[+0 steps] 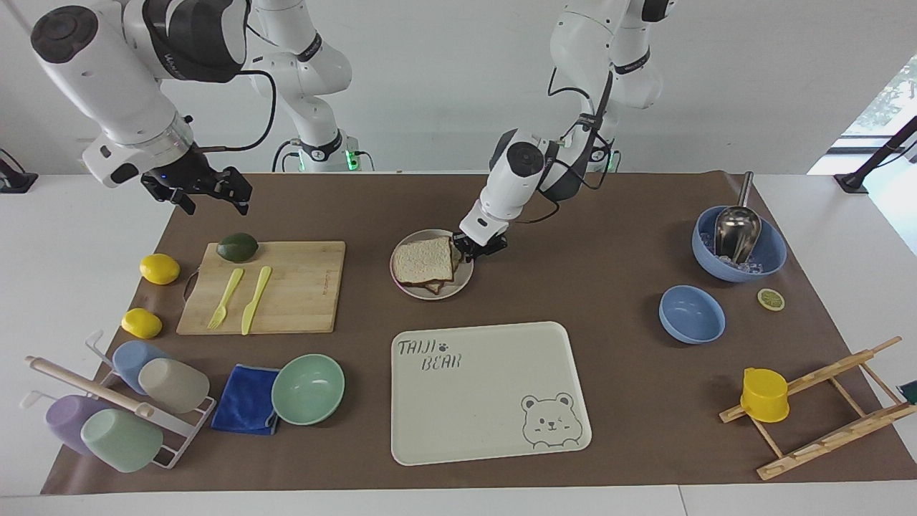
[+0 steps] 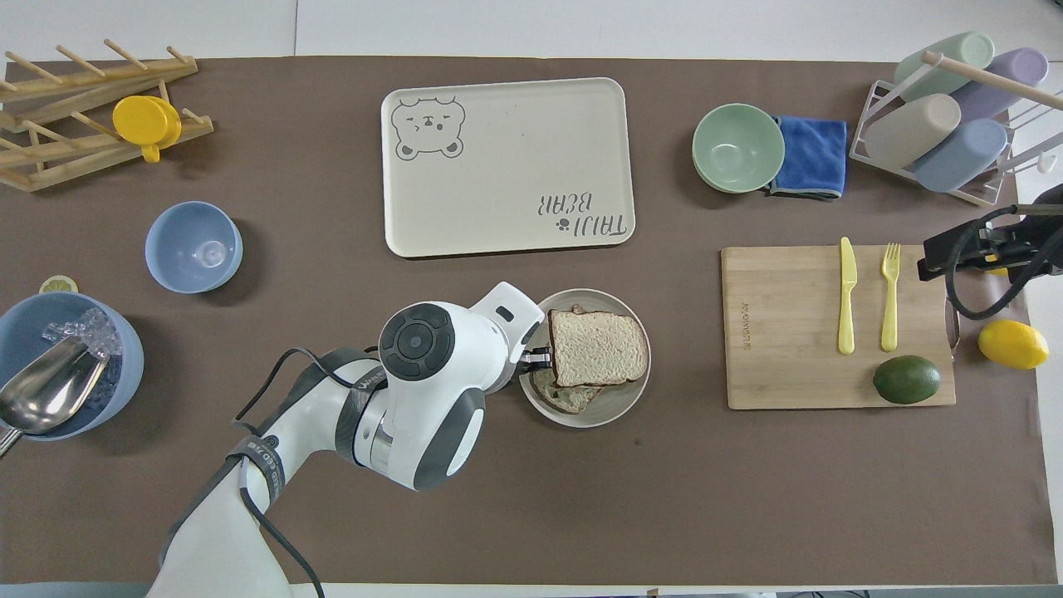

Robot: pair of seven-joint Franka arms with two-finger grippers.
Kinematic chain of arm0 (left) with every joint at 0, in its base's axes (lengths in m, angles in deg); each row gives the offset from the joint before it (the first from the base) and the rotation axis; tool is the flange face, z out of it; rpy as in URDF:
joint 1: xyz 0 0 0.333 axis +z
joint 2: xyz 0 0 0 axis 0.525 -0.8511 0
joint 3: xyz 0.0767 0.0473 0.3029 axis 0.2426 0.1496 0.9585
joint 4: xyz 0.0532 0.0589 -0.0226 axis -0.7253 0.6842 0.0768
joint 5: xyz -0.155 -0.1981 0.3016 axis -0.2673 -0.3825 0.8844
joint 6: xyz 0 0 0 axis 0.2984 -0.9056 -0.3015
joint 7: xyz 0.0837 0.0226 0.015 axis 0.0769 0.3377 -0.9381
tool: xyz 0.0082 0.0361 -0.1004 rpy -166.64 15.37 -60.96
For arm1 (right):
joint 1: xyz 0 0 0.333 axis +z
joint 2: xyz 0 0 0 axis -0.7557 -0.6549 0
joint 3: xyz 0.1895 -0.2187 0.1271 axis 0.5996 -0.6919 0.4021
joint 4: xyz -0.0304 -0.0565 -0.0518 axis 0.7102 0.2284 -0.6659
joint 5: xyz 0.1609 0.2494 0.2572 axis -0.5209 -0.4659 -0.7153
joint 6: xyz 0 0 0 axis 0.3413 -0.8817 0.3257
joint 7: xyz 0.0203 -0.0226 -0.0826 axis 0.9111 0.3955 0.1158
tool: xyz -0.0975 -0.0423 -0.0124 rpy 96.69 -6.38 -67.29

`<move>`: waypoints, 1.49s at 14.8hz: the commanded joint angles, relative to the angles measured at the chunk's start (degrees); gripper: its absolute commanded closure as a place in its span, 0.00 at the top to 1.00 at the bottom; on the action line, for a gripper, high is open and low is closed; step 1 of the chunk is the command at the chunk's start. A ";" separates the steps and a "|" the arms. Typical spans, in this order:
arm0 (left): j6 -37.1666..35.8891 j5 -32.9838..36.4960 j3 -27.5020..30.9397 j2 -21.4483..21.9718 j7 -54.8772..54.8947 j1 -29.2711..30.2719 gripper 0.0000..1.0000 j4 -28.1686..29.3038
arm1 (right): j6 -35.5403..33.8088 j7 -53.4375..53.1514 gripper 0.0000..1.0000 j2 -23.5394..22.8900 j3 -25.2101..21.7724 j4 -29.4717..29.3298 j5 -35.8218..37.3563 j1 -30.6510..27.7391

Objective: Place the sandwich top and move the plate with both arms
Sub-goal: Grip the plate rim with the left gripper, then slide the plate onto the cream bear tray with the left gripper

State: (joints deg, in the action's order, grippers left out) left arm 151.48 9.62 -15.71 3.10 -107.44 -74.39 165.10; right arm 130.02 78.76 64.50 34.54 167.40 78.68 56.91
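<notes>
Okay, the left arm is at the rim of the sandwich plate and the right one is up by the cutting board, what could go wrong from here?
The left hand is shut on the plate at one rim point only, so lifting now might tip it. The sandwich top sits skewed on the lower slice and may slide off. The right hand waits open above the table near the avocado; crossing to the plate, it might clip the avocado.

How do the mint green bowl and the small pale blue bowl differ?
The mint green round bowl sits toward the right arm's end of the table, touching a folded blue cloth; the small pale blue round bowl sits toward the left arm's end, touching nothing. The green one looks slightly wider and lies farther from the robots. Both are upright and hold nothing.
</notes>
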 commanded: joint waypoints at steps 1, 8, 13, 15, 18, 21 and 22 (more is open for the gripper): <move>0.17 -0.72 0.71 0.46 -0.45 0.61 0.00 0.64 | 0.70 0.45 1.00 1.70 0.26 1.84 -0.22 -0.26; -13.61 -2.30 0.71 -0.49 0.51 9.74 0.00 -12.87 | 0.70 0.45 1.00 1.70 0.35 1.93 -0.13 -0.26; -16.62 -5.11 0.71 -5.68 1.74 16.78 0.00 -23.87 | 0.70 0.45 1.00 1.70 0.35 1.93 -0.13 -0.26; -16.97 -5.73 0.71 -8.58 2.44 18.72 0.00 -28.08 | 0.70 0.45 1.00 1.70 0.35 1.93 -0.13 -0.26; -18.81 -7.48 0.62 -17.18 4.29 20.04 0.00 -38.53 | 0.70 0.45 1.00 1.70 0.35 1.93 -0.05 -0.17; -18.82 -8.98 0.44 -20.10 6.30 22.07 0.00 -41.55 | 0.70 0.54 1.00 1.70 0.43 1.93 -0.04 -0.17; -18.29 -9.07 0.27 -21.59 6.84 22.15 0.00 -42.43 | 0.70 0.54 1.00 1.70 0.43 1.93 -0.04 -0.17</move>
State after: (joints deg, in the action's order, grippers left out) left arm 134.91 2.23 -14.78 -15.15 -102.80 -53.39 127.45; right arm 130.02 78.76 64.63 34.59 167.51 78.68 56.97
